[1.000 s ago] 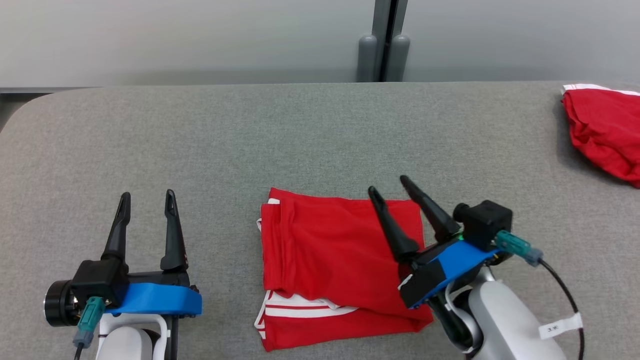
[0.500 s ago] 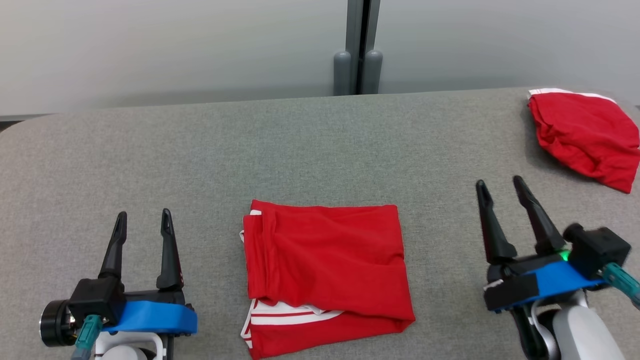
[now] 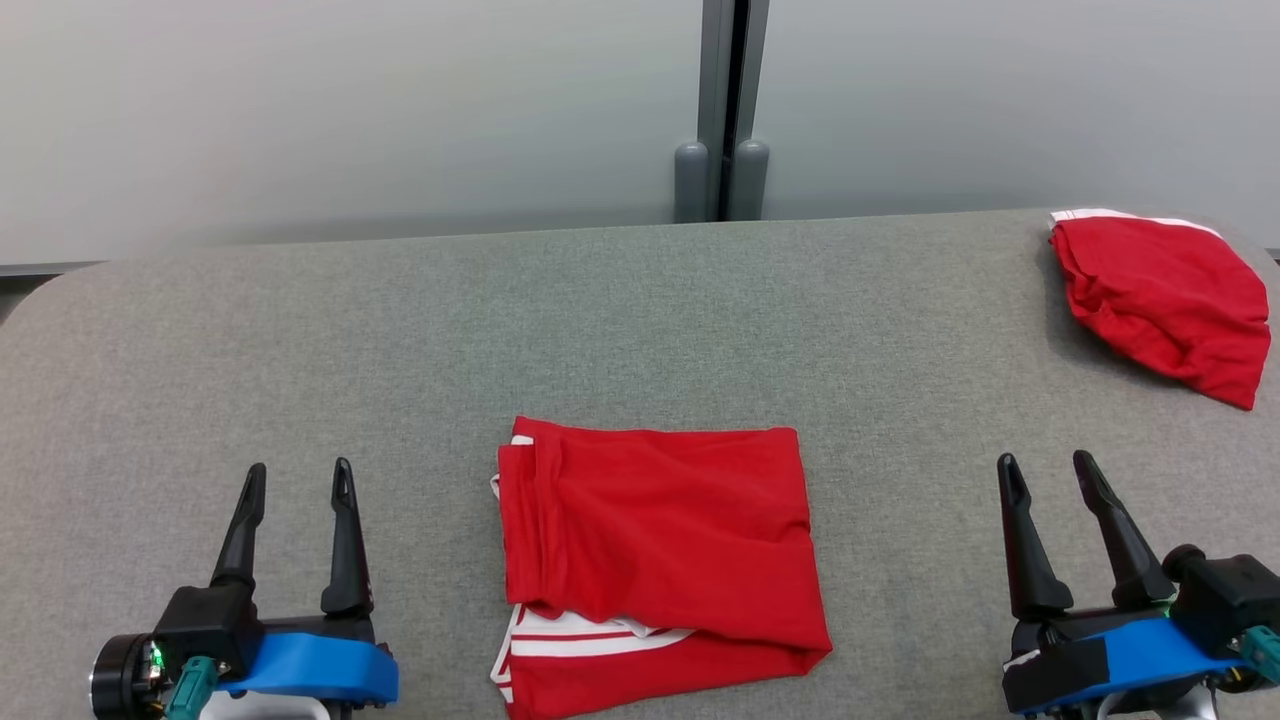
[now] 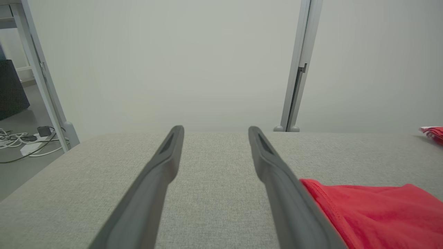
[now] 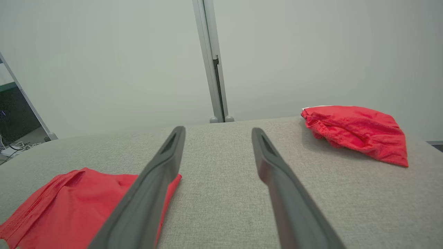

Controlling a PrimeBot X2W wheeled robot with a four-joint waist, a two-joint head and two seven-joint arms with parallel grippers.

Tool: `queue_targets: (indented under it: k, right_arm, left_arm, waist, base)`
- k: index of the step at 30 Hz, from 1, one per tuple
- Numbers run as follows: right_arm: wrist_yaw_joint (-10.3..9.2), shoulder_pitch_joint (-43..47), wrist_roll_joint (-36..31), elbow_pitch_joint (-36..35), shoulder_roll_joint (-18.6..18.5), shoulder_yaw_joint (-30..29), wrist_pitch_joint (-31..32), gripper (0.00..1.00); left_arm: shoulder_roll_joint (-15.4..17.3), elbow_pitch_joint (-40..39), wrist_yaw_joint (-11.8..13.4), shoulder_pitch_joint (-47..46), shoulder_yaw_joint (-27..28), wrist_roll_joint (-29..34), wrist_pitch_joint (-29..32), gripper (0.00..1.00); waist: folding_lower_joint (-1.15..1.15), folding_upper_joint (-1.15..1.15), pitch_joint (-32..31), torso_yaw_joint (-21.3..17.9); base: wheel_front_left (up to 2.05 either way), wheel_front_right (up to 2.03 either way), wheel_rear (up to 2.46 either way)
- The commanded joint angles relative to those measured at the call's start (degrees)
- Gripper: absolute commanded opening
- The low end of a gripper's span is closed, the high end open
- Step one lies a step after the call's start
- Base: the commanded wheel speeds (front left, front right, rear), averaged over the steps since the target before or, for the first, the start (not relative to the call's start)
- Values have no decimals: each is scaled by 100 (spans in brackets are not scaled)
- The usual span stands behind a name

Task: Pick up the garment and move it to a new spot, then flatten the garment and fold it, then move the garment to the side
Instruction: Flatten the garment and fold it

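Observation:
The garment point(image 3: 655, 545) is red with white stripes and lies folded into a rough square at the near middle of the grey table point(image 3: 400, 330). Its edge shows at the lower right of the left wrist view point(image 4: 373, 211) and at the lower left of the right wrist view point(image 5: 72, 200). My left gripper point(image 3: 298, 478) stands open to the left of it, holding nothing. To the garment's right my right gripper point(image 3: 1048, 468) is open and holds nothing. Both are apart from the cloth.
A second red garment point(image 3: 1165, 300) lies bunched at the table's far right corner, also in the right wrist view point(image 5: 356, 133). A pale wall with a grey post point(image 3: 722, 110) runs behind the table. Cables point(image 4: 20, 145) lie on the floor past the left edge.
My right gripper has drawn back off the folded garment to the right and toward me. The head camera has shifted, so the whole picture sits lower. The left gripper keeps its place.

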Motion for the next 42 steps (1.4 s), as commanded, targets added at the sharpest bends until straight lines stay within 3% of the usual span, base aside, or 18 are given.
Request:
queue_targets:
  k: [1,6,18,32,33,34,35,36,42]
  right_arm:
    - [4,87,-46,-38,21,-15,29,100]
    - [4,47,-97,-69,40,-11,103,100]
    - [4,-44,-73,39,43,122,141,100]
    - [4,-136,-31,210,43,137,38,100]
    - [4,-147,-26,215,43,145,26,100]
    - [4,-157,-17,213,43,152,8,100]
    - [4,-162,-14,218,43,149,-10,100]
    - [4,-165,-15,223,43,143,-12,100]
    - [4,-148,-40,277,42,108,-47,100]
  left_arm:
    - [-8,16,-6,59,-19,42,-25,100]
    - [-9,97,-55,26,-203,51,-25,100]
    - [-5,961,-191,-275,-1511,-112,124,100]
    - [2,2006,-244,-469,-2061,-371,192,100]
    - [2,2038,-247,-507,-2081,-384,177,64]
    - [2,2062,-250,-542,-2107,-403,170,33]
    - [1,2060,-253,-571,-2135,-421,156,27]
    - [2,2037,-256,-594,-2159,-464,136,0]
    - [-2,1710,-266,-579,-2328,-682,112,0]
  waist:
    - [0,0,-9,4]
    - [0,0,-45,9]
    - [0,0,12,-50]
    - [0,0,231,-131]
    - [0,0,237,-127]
    - [0,0,242,-122]
    - [0,0,243,-117]
    - [0,0,243,-107]
    - [0,0,210,0]
  base:
    - [0,0,0]
    - [0,0,0]
    - [0,0,0]
    - [0,0,0]
    - [0,0,0]
    - [0,0,0]
    - [0,0,0]
    - [0,0,0]
    - [0,0,0]
